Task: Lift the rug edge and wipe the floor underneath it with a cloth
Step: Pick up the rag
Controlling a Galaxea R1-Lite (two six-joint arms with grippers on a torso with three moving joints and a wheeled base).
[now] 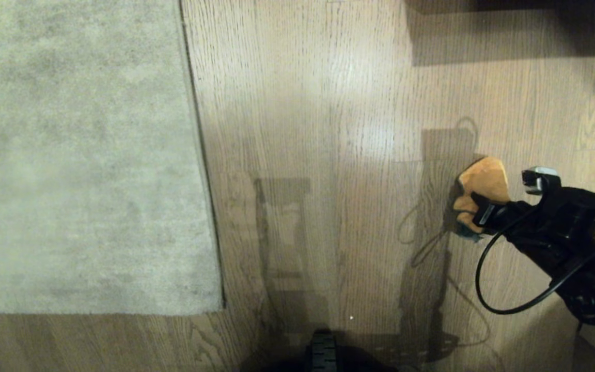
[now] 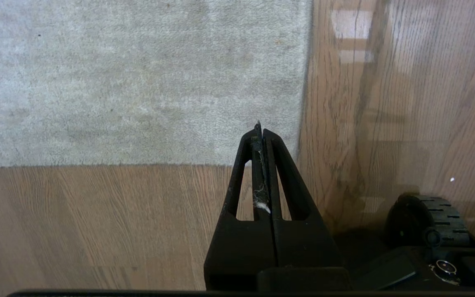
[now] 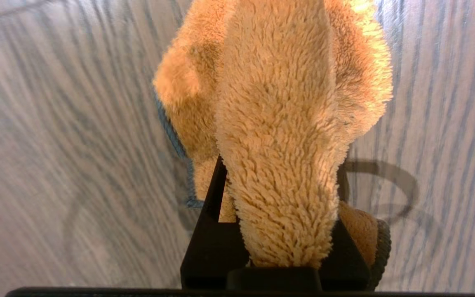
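The grey-beige rug (image 1: 80, 155) lies flat at the left, and the rug edge (image 1: 202, 155) runs down to a corner (image 1: 219, 309). My right gripper (image 1: 481, 209) is at the right, above the wood floor (image 1: 328, 129), well away from the rug. It is shut on the orange-tan cloth (image 1: 483, 178). In the right wrist view the fluffy cloth (image 3: 278, 123) bulges out between the fingers of the right gripper (image 3: 281, 165) and covers them, teal trim showing at its side. My left gripper (image 2: 261, 130) is shut and holds nothing, hanging over the rug corner (image 2: 297, 161). It is outside the head view.
Dark furniture (image 1: 509, 31) casts a shadow at the back right. The robot's base wheel (image 1: 323, 351) sits at the near edge, also seen as the wheel (image 2: 427, 218) in the left wrist view. A black cable (image 1: 483, 289) loops below the right arm.
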